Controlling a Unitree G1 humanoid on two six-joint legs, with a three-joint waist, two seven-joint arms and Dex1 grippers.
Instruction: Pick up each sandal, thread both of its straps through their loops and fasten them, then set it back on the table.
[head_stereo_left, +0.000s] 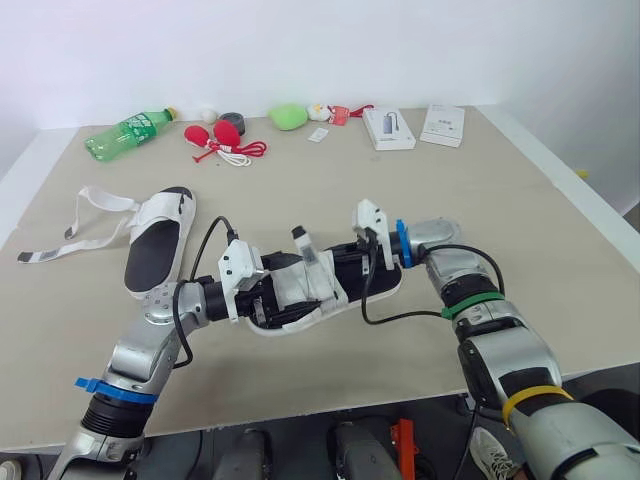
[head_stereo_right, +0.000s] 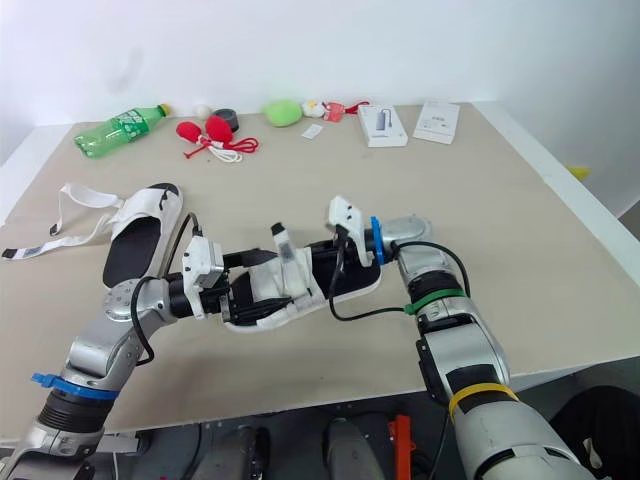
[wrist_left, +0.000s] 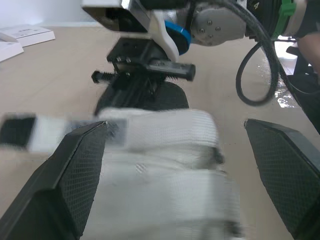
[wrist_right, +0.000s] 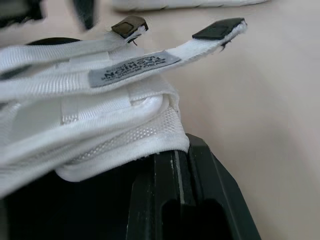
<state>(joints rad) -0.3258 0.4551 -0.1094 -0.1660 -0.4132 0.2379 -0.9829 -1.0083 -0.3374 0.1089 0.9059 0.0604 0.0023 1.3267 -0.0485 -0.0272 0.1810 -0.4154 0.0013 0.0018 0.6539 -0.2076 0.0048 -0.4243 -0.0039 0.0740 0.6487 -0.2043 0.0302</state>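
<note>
Webbed white sandal (wrist_left: 160, 135) lies between parted fingers (wrist_left: 75, 175) of left tool (wrist_left: 175, 165); right tool (head_stereo_left: 372, 252) clamps it

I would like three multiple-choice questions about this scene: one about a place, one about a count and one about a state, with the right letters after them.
1. Where on the table does the green bottle lie?
A. at the far left
B. at the near right
C. in the middle

2. How many sandals are there?
A. one
B. two
C. four

3. How are the straps of the left sandal?
A. fastened
B. loose, spread on the table
C. tied in a knot

Answers:
1 A: the bottle lies along the far edge, at the left.
2 B: there are the left sandal and the middle sandal.
3 B: the straps trail sideways from the sandal, unthreaded.
</note>
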